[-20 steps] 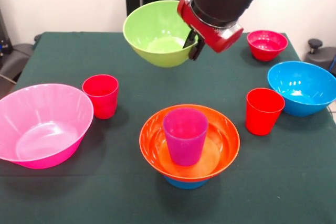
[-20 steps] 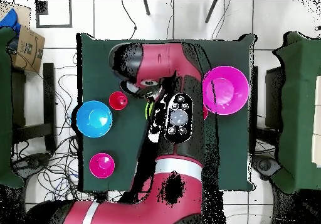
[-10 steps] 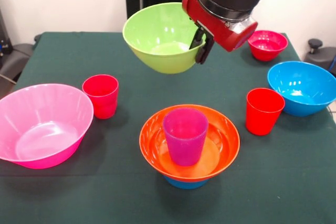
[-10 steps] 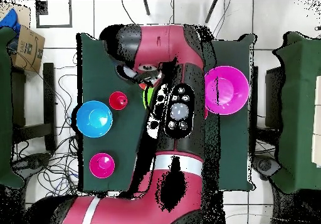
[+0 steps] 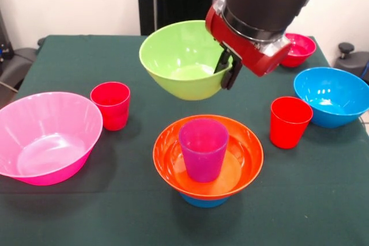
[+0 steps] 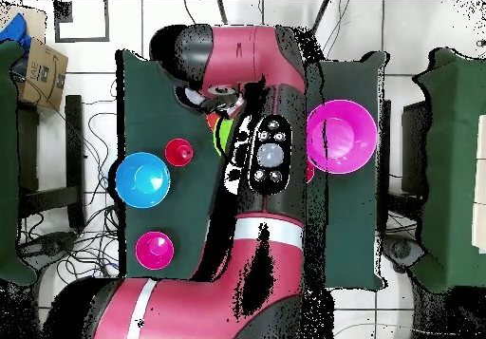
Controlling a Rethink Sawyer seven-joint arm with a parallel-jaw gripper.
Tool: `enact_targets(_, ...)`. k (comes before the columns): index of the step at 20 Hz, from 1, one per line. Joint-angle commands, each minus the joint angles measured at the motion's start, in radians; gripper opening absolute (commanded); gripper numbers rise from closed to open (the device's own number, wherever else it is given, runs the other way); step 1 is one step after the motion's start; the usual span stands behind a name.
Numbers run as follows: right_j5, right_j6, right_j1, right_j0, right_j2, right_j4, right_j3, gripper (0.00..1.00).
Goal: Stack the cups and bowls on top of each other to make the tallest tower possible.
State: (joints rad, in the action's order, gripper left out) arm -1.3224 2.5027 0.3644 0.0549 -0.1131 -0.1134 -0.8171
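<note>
The gripper (image 5: 226, 68) is clamped on the rim of the green bowl (image 5: 184, 60), holding it in the air above the middle of the table (image 5: 57, 61), just behind the tower (image 5: 208, 159). That tower, an orange bowl on a blue one with a purple cup (image 5: 203, 149) inside, stands near the table's front edge. A pink bowl (image 5: 45, 136) sits by the left edge, and a red cup (image 5: 110, 105) stands beside it.

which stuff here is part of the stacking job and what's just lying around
Job: lime green bowl held by the gripper; tower; two red cups; pink bowl; large blue bowl; small magenta bowl.
Lying about: cardboard box; floor cables.
</note>
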Motion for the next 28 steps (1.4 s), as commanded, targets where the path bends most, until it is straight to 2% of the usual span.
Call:
enact_targets(1, -0.127, 0.062, -0.036, -0.003, 0.043, 0.016, 0.068, 0.00)
enact_targets(14, -0.364, 0.061, -0.091, 0.007, 0.040, 0.056, 0.300, 0.00)
enact_targets(28, -0.464, 0.059, -0.223, 0.026, 0.010, 0.075, 0.548, 0.00)
